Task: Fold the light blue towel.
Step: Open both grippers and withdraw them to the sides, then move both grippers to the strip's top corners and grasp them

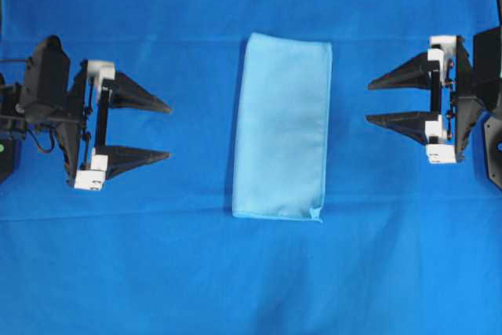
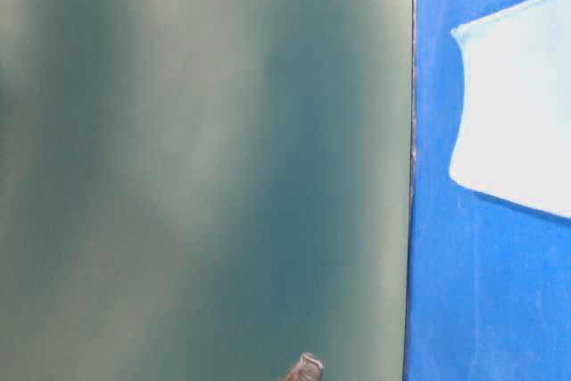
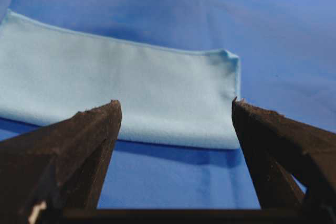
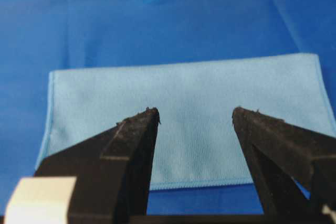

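Your left gripper (image 1: 169,129) at nine o'clock and right gripper (image 1: 367,101) at three o'clock both gape wide, empty, clear of the folded light blue towel (image 1: 281,127).

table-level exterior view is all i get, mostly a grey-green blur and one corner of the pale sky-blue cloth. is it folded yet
Observer: From overhead the light blue towel lies as a narrow rectangle, layered edges showing at one corner, so it looks folded once.
Operator: are the grippers on it
Observer: No. The left gripper sits apart from the towel's left side, jaws open and empty.
Operator: and the right one
Observer: The right gripper is also clear of the towel, open, pointing at its right edge.
Operator: whats under it
Observer: A deep royal-blue cloth covers the whole table.
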Motion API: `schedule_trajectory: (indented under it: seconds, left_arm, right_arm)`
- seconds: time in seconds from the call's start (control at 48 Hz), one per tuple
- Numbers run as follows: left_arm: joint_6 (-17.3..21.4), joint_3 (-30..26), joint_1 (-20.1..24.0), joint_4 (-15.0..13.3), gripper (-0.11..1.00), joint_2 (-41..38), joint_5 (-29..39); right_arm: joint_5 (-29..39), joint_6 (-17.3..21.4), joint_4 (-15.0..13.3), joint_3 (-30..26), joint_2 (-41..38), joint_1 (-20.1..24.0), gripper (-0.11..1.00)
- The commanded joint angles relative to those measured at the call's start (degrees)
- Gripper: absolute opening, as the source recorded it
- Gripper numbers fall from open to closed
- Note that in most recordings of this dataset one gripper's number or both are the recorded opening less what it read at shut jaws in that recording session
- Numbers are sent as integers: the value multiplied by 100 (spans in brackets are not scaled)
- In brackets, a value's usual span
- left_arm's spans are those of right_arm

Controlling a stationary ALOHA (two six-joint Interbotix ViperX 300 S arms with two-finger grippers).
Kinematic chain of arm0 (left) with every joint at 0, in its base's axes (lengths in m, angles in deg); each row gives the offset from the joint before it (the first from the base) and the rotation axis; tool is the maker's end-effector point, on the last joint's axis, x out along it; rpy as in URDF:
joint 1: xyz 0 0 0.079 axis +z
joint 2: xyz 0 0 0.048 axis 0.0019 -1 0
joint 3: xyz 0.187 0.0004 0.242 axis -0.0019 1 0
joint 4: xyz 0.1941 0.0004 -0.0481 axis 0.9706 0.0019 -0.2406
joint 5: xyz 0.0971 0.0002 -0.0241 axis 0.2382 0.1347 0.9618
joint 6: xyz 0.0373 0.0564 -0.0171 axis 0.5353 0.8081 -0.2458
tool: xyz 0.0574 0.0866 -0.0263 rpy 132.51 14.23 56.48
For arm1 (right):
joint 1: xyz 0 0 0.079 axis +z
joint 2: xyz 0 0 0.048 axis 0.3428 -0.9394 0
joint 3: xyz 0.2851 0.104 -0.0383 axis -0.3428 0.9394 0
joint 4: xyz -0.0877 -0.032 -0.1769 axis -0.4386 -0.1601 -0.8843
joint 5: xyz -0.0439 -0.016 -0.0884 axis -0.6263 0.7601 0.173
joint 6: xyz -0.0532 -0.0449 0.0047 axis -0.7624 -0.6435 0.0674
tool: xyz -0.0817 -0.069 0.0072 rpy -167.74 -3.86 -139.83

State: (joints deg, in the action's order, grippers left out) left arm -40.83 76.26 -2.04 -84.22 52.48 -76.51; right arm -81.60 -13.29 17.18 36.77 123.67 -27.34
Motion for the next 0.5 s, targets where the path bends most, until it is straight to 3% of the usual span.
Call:
schedule_trajectory:
  seconds: [0.0,0.271,0.396,0.479]
  left_arm:
    - [18,-79,26,9,80,9,-62]
    - [35,-352,211,18,80,-316,-70]
    - [185,-782,571,18,79,-809,-35]
    - [483,-1090,800,26,78,-1160,18]
  right_arm:
    - [-132,9,18,-79,-35,18,62]
    - [-114,18,18,-220,-193,-167,62]
    - [-26,-44,0,-413,-413,-677,62]
    - [70,-79,-18,-519,-703,-1072,62]
